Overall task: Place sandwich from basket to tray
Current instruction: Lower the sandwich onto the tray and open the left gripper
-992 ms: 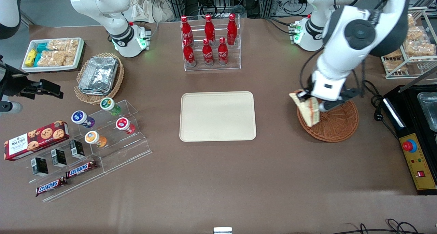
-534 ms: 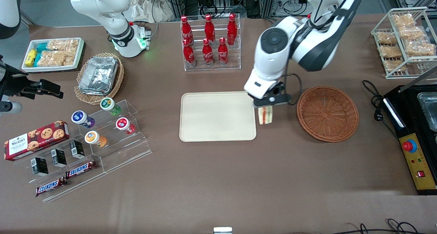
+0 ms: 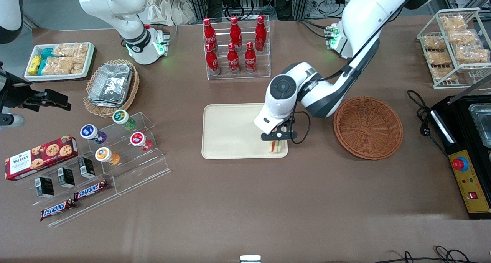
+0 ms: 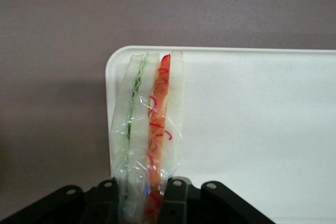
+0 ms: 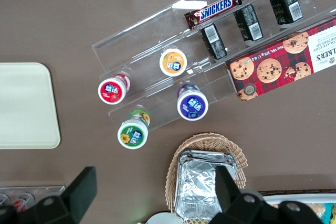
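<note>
My left gripper (image 3: 277,137) is shut on the sandwich (image 3: 273,147) and hangs low over the cream tray (image 3: 238,130). It is at the tray corner nearest the front camera, on the basket's side. In the left wrist view the black fingers (image 4: 176,195) pinch the film-wrapped sandwich (image 4: 149,124); its pale bread and its green and red-orange filling point down at the tray (image 4: 252,129) corner. I cannot tell whether the sandwich touches the tray. The round reddish-brown wicker basket (image 3: 368,127) stands empty beside the tray, toward the working arm's end.
A clear rack of red cola bottles (image 3: 236,48) stands farther from the front camera than the tray. Acrylic steps with jars and snack bars (image 3: 122,140) and a tan basket of foil trays (image 3: 111,84) lie toward the parked arm's end. A black machine (image 3: 468,140) sits past the basket.
The gripper carried the sandwich away from above the basket, sideways past the tray's edge, and lower over the tray's corner. The basket now shows empty.
</note>
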`<move>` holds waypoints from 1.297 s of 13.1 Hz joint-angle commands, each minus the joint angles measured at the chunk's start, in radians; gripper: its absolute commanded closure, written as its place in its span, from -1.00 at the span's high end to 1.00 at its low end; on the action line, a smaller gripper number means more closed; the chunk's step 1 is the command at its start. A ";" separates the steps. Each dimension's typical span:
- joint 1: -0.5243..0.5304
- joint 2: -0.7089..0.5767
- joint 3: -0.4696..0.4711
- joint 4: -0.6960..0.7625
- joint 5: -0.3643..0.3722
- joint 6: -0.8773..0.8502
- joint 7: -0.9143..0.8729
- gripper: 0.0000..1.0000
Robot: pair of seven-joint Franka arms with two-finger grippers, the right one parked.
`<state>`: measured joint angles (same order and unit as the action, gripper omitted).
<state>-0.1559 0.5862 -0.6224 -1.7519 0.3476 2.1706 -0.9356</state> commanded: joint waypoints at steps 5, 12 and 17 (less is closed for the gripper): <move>-0.048 0.072 0.006 0.025 0.100 -0.003 -0.104 -0.52; -0.047 0.060 0.004 0.035 0.119 -0.015 -0.186 1.00; -0.042 0.024 -0.005 0.233 0.103 -0.355 -0.137 1.00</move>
<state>-0.1906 0.6299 -0.6239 -1.6220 0.4483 1.9690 -1.0998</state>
